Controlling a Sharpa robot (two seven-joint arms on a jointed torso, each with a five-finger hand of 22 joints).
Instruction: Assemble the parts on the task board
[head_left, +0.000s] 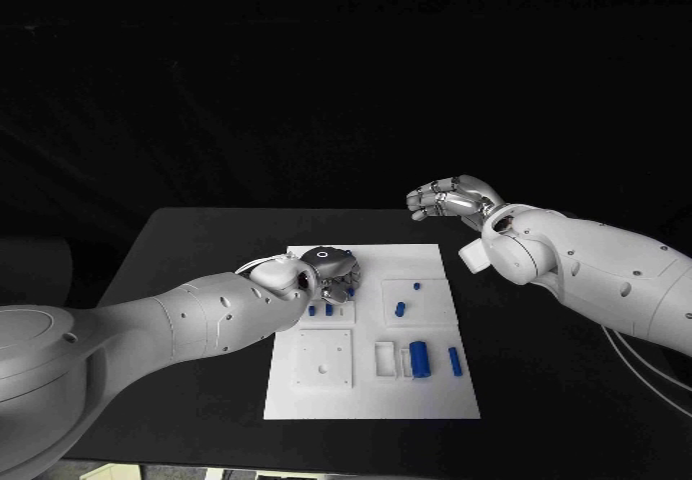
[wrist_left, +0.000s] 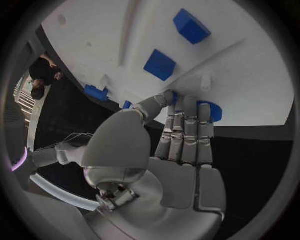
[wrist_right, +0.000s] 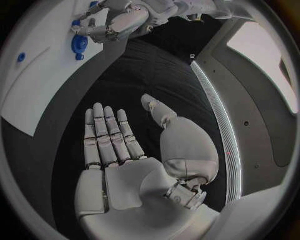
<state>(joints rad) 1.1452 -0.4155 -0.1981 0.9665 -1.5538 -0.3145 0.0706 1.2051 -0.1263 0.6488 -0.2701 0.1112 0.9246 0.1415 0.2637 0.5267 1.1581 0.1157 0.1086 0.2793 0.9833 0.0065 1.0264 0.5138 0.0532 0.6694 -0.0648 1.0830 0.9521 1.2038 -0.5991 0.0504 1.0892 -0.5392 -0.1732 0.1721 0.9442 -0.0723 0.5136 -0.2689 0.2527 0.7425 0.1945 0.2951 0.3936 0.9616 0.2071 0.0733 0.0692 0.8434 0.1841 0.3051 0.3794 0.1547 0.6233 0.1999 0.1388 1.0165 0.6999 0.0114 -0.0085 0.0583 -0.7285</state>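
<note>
Left hand (head_left: 325, 272) sits over the upper left part of the white task board (head_left: 433, 395), fingers (wrist_left: 185, 131) together and extended, tips touching a round blue part (wrist_left: 211, 110); cannot tell if it grips it. Right hand (head_left: 453, 200) hovers off the board, upper right of centre, flat and spread, holding nothing. Blue cylinder (head_left: 420, 358) lies lower centre on the board.

Glossy white arms (head_left: 188, 320), segmented silver hands (wrist_right: 125, 150), seemingly dotted with screws.
</note>
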